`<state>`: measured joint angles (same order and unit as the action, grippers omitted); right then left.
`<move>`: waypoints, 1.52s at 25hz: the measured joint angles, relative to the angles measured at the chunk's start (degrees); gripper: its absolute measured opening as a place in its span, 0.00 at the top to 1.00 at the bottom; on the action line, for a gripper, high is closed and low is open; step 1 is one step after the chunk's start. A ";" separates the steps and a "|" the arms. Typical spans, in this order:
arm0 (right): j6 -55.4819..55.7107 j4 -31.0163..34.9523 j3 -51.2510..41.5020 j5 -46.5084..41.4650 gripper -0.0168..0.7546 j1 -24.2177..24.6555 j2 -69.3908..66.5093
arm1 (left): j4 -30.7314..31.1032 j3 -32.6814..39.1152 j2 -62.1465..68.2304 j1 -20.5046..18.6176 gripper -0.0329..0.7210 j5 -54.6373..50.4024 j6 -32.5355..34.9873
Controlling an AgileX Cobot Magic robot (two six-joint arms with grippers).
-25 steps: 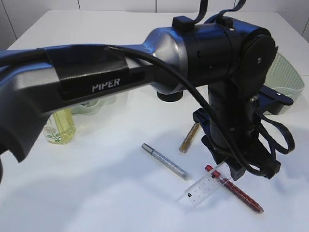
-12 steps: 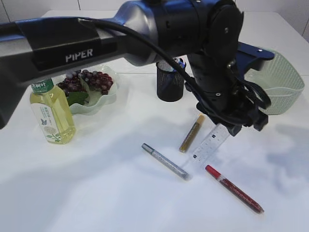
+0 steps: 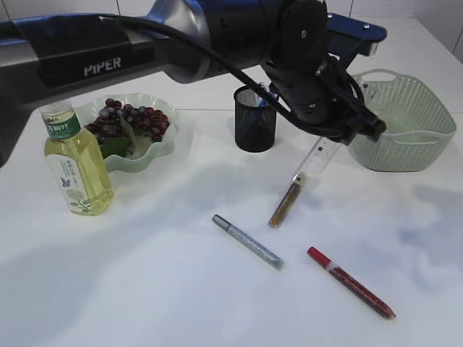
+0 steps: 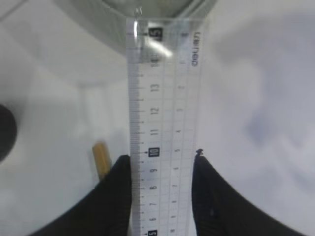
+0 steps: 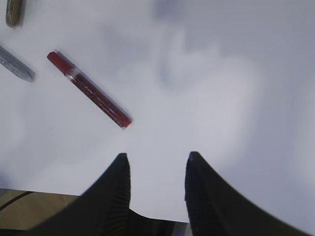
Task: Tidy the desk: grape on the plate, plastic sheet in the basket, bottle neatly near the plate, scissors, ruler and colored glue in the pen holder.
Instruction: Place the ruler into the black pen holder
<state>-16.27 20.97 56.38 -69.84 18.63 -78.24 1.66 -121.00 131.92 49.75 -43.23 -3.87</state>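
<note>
My left gripper (image 3: 347,136) (image 4: 162,156) is shut on the clear ruler (image 3: 318,157) (image 4: 165,98), which hangs slanted in the air between the black mesh pen holder (image 3: 255,123) and the basket (image 3: 402,123). Below the ruler's tip lies a gold glue pen (image 3: 286,204) (image 4: 101,158). A silver glue pen (image 3: 247,241) (image 5: 15,66) and a red glue pen (image 3: 351,283) (image 5: 91,91) lie on the table. Grapes (image 3: 130,121) sit on the green plate (image 3: 168,142), with the bottle (image 3: 76,163) beside it. My right gripper (image 5: 156,157) is open and empty. Scissors and plastic sheet I cannot make out.
The left arm (image 3: 181,36) spans the upper part of the exterior view and hides part of the table behind it. Something blue (image 3: 269,92) sticks out of the pen holder. The table's front edge (image 5: 34,192) shows near my right gripper.
My left gripper has lifted the ruler from beside the red glue pen and carried it up and back, to between the pen holder and the basket. The right gripper is unchanged.
</note>
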 joint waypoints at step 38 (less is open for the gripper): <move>-2.78 0.00 0.00 2.36 0.58 0.00 0.00 | 7.05 0.00 2.19 -13.46 0.61 36.58 0.00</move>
<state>-19.04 20.97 56.38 -67.49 18.63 -78.24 8.71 -121.00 134.12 36.29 -6.65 -3.87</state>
